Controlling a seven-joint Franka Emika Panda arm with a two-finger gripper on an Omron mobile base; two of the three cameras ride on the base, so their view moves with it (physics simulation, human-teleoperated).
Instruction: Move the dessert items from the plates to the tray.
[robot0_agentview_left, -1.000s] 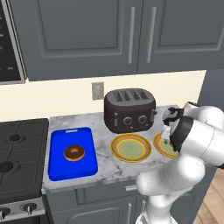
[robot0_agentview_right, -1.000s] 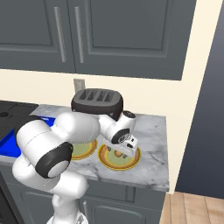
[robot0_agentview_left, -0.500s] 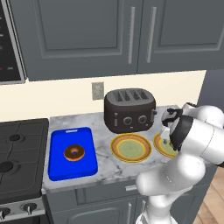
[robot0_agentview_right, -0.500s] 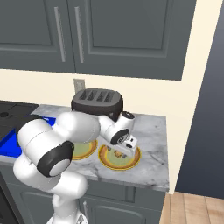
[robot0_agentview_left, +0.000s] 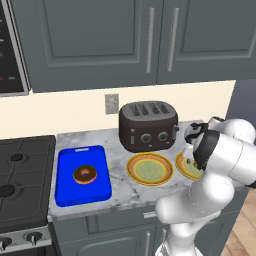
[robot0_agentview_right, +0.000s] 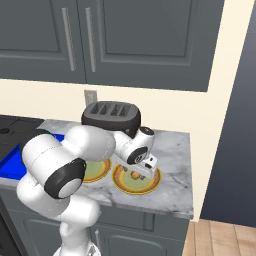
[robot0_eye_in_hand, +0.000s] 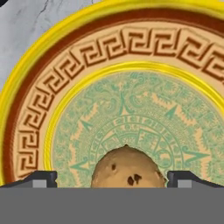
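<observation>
Small tan-brown pastry lump (robot0_eye_in_hand: 127, 168) on the pale green centre of the right-hand plate (robot0_eye_in_hand: 26, 109), lower half cut off at the bottom of the hand view. Seen from the right base camera as a tiny brown speck (robot0_agentview_right: 135, 175) on that plate (robot0_agentview_right: 150, 184), too small to make out in detail. From the left base camera, largely hidden behind the arm; only a sliver of that plate (robot0_agentview_left: 183, 166) visible.

Gripper (robot0_eye_in_hand: 111, 178) low over the plate, jaws spread wide, one dark fingertip (robot0_eye_in_hand: 40, 178) on each side of the lump, neither visibly touching it. Nothing gripped. From the right base camera, the hand (robot0_agentview_right: 142, 167) pointing down over the plate, fingertips hard to separate from the lump.

Second plate (robot0_agentview_left: 149, 168) just beside the first, to its left, centre bare. Partly covered by the arm in the right base view.

Chocolate-glazed donut (robot0_agentview_left: 85, 174) lying flat near the middle of the blue tray (robot0_agentview_left: 67, 192), left of both plates. Tray mostly blocked by the arm in the right base view, only a blue corner (robot0_agentview_right: 11, 166) showing.

Dark toaster (robot0_agentview_left: 148, 126) behind the plates, against the wall. Stovetop (robot0_agentview_left: 22, 180) left of the tray, cut off by the frame edge.
</observation>
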